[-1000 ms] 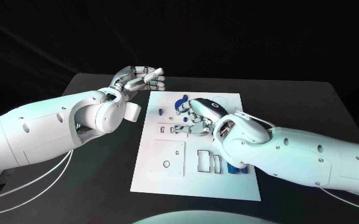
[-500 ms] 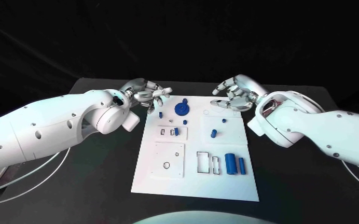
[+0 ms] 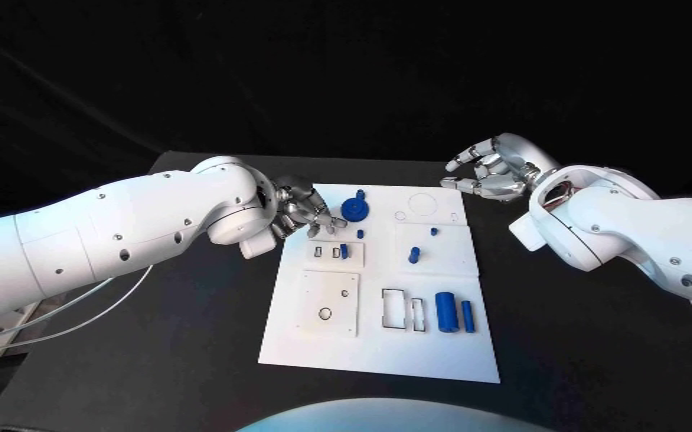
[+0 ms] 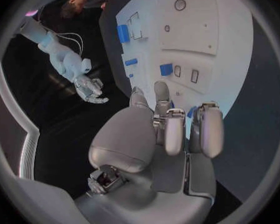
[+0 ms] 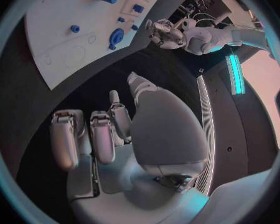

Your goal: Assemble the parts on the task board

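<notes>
- The left robot hand (image 3: 307,214) sits at the task board (image 3: 378,352)'s left edge in the head view, half hidden behind its own white forearm; whether its fingertips touch the board or a part cannot be told.
- In the left wrist view, the curled fingers (image 4: 174,134) cover a blue part (image 4: 191,112) on the board, leaving a sliver showing; contact cannot be told.
- The small blue parts (image 3: 414,254) mid-board are mostly short round pegs.
- The right robot hand (image 3: 490,172) hangs beyond the board's far right corner, its palm turned away.
- The tabletop (image 3: 577,352) is cut off by the head view's right edge.
</notes>
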